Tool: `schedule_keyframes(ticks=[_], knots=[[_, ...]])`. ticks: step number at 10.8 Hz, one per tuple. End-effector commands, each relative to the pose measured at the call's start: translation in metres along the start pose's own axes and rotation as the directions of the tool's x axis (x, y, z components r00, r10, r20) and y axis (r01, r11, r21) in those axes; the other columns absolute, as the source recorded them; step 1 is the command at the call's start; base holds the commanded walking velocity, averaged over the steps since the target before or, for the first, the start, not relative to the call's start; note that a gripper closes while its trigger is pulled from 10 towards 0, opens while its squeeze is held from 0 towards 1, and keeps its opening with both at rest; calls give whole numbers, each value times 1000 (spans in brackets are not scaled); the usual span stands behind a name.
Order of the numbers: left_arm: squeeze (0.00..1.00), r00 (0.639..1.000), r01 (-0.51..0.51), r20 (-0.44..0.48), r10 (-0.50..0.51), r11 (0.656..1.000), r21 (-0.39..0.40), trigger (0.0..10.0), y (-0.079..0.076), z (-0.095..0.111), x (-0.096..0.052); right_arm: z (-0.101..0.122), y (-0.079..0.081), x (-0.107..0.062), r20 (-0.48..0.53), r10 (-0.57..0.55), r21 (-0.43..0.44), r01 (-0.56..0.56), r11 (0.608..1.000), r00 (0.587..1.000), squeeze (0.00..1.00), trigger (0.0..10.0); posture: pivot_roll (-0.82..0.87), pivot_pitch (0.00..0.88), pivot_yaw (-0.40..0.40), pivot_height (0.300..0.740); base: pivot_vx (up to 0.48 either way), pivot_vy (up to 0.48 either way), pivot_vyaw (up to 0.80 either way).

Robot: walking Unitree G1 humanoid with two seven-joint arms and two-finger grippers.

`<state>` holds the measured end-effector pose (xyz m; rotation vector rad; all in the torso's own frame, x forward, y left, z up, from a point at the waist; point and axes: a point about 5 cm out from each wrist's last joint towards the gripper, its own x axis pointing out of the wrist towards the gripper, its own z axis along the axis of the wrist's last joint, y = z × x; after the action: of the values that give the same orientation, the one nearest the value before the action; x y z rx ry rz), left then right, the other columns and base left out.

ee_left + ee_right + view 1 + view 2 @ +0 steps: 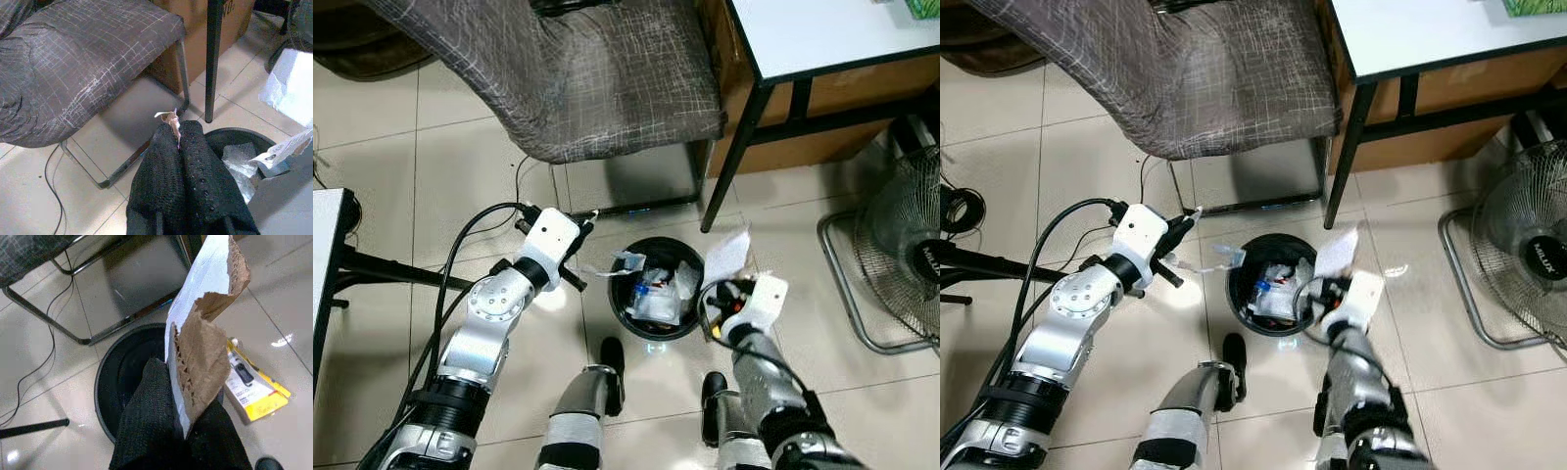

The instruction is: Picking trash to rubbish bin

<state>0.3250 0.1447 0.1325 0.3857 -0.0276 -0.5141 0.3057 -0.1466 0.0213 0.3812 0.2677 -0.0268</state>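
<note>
A round black rubbish bin stands on the tiled floor just ahead of my feet, with white wrappers and plastic inside. My left gripper is up to the bin's left, shut on a small scrap of paper. At the bin's right rim, my right gripper is shut on a torn piece of white and brown paper, which stands upright above the fingers. A white printed strip hangs over the bin's edge.
A chair with a grey checked cloth and a metal sled base stands right behind the bin. A white table with a black leg is at back right, a floor fan far right. Cables lie at left. A yellow packet lies beside the bin.
</note>
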Motion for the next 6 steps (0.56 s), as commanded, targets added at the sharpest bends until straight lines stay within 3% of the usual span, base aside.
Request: schedule_keyframes(ticks=[1,6], knots=[[0,999,5,-35,-5,1000,-1,10000,-2,-9,-6,-13,-5,-6,-41,-13,16,13,1000,999,0,10000,269,457,134,740,0,0,0],[0,999,10,-38,-10,1000,-2,10000,-5,-10,-8,1,20,6,-4,69,-33,-69,997,998,0,10000,270,459,131,740,0,0,0]])
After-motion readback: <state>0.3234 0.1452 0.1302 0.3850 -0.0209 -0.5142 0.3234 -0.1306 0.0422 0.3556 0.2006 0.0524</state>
